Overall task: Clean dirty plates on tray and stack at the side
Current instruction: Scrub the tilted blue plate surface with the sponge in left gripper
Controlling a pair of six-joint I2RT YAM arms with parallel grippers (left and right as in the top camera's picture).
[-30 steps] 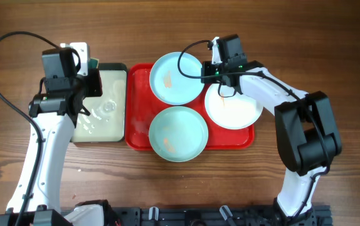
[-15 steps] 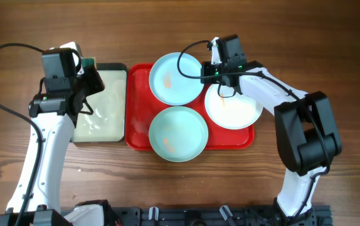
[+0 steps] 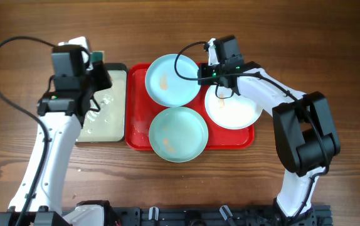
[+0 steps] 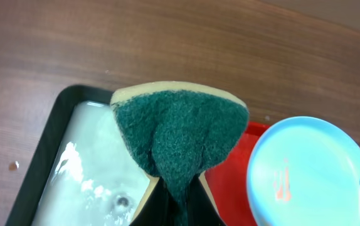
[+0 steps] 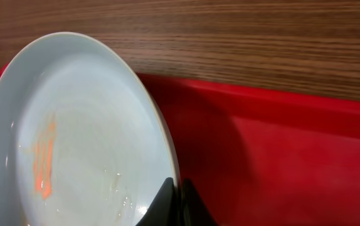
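Observation:
The red tray (image 3: 138,135) holds three plates. My right gripper (image 3: 204,76) is shut on the right rim of the far turquoise plate (image 3: 170,80), which has an orange smear; the rim shows pinched in the right wrist view (image 5: 79,138). A second turquoise plate (image 3: 179,133) with orange specks lies at the tray's front. A white plate (image 3: 233,108) lies at the right. My left gripper (image 3: 100,78) is shut on a green and yellow sponge (image 4: 180,135) above the black-rimmed tray's far right corner.
The black-rimmed tray (image 3: 102,107) with pale soapy water stands left of the red tray, also in the left wrist view (image 4: 86,169). Bare wooden table (image 3: 330,56) lies around both trays.
My left gripper has held the sponge up over the soapy tray and moved slightly right. My right gripper has shifted the far turquoise plate slightly left.

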